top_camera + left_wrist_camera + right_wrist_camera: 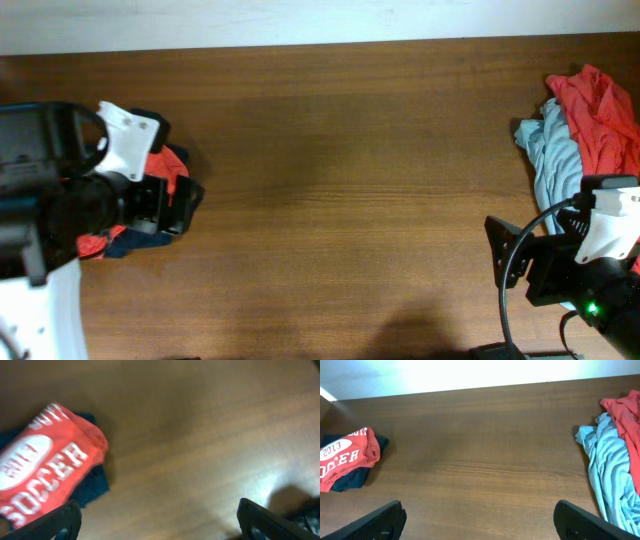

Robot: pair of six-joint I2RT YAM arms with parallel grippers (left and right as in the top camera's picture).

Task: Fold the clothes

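A folded red shirt with white lettering (45,465) lies on a folded dark blue garment (92,487) at the table's left side; the stack shows partly under my left arm in the overhead view (165,165) and in the right wrist view (347,457). A loose pile of a red garment (600,110) and a light blue garment (555,160) lies at the far right, also in the right wrist view (610,475). My left gripper (160,522) is open and empty, just right of the folded stack. My right gripper (482,520) is open and empty, near the front right.
The wooden table (350,200) spans the view, with its far edge against a white wall (300,20). A black cable (520,270) loops by the right arm.
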